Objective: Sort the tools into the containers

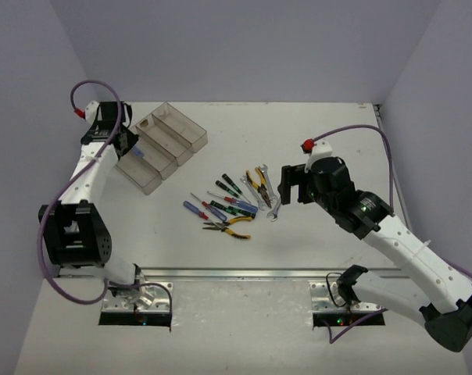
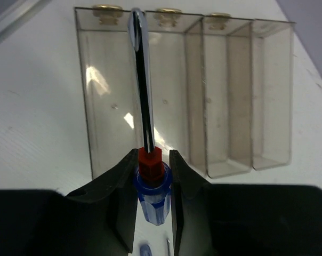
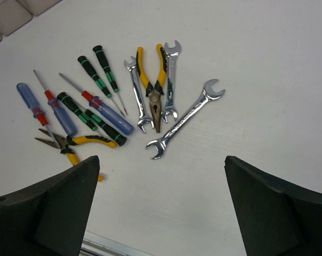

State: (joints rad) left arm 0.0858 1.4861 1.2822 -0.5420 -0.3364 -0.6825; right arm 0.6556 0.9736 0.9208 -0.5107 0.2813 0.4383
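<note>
The left gripper (image 2: 153,160) held its jaws pinched on a blue-handled screwdriver (image 2: 145,106) over the clear bins (image 2: 225,96). The right gripper (image 3: 160,165) hung with jaws spread above tools (image 3: 150,96) on the bench (image 3: 257,53).

Four clear bins (image 2: 195,96) are joined in a row. There are three silver wrenches (image 3: 185,120) and two yellow-handled pliers (image 3: 153,101). Three blue-handled screwdrivers (image 3: 110,117) lie in the pile, with a fourth blue screwdriver (image 2: 153,200) over by the bins. I count three green-black screwdrivers (image 3: 105,66) for certain, perhaps four.
</note>
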